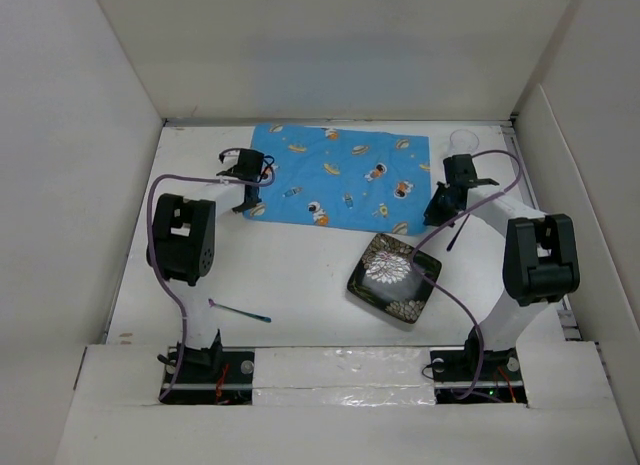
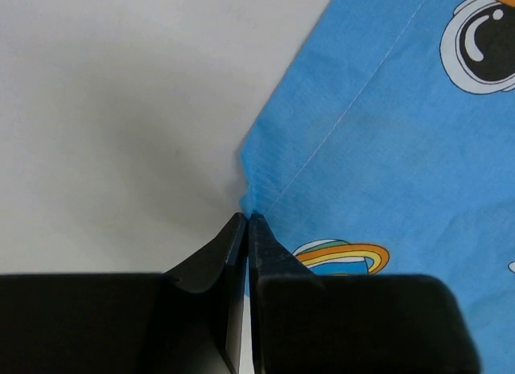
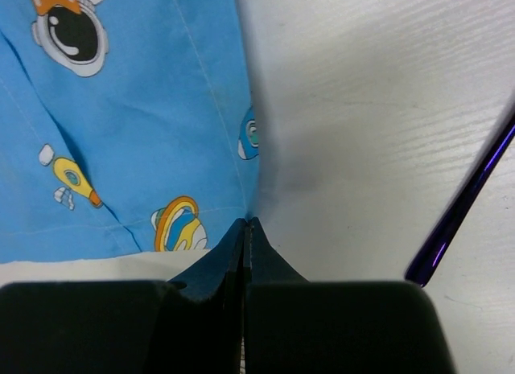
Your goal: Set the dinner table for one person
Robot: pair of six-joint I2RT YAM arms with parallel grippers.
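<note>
The blue cartoon-printed cloth point(image 1: 340, 175) lies spread at the far middle of the white dinner table point(image 1: 290, 275). My left gripper point(image 1: 256, 183) is shut on the cloth's left edge near its near-left corner; in the left wrist view the closed jaws point(image 2: 247, 219) pinch the blue fabric point(image 2: 386, 149). My right gripper point(image 1: 433, 215) is shut on the cloth's near-right corner; in the right wrist view the closed jaws point(image 3: 246, 222) pinch the fabric point(image 3: 145, 133). A black floral square plate point(image 1: 393, 278) sits in front of the cloth, right of centre.
A clear glass point(image 1: 462, 142) stands at the far right. A thin dark purple utensil point(image 1: 455, 235) lies by my right gripper and shows in the right wrist view point(image 3: 463, 213). A purple-and-blue utensil point(image 1: 240, 311) lies near left. White walls surround the table.
</note>
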